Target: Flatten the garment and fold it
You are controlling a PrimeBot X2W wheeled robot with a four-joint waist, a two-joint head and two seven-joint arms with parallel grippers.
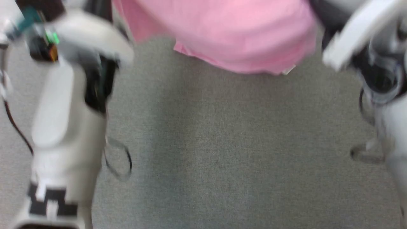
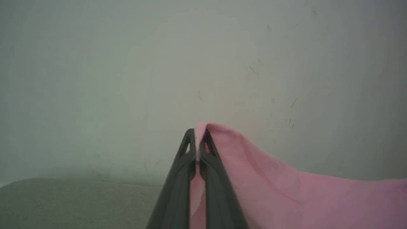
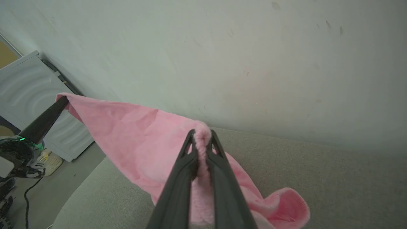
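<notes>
Left gripper [image 2: 197, 135] is clamped on one corner of the garment [image 2: 286, 197], and right gripper [image 3: 202, 136] is clamped on its gathered edge. The cloth hangs between the claws, sagging below them over the grey surface [image 1: 203, 143]. To do this well: spread the arms evenly until taut, land the hem first, then drag flat.

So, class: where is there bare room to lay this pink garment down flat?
The grey textured surface is bare below the held-up garment, between the left arm and right arm. The side edges are crowded with arms and cables.
</notes>
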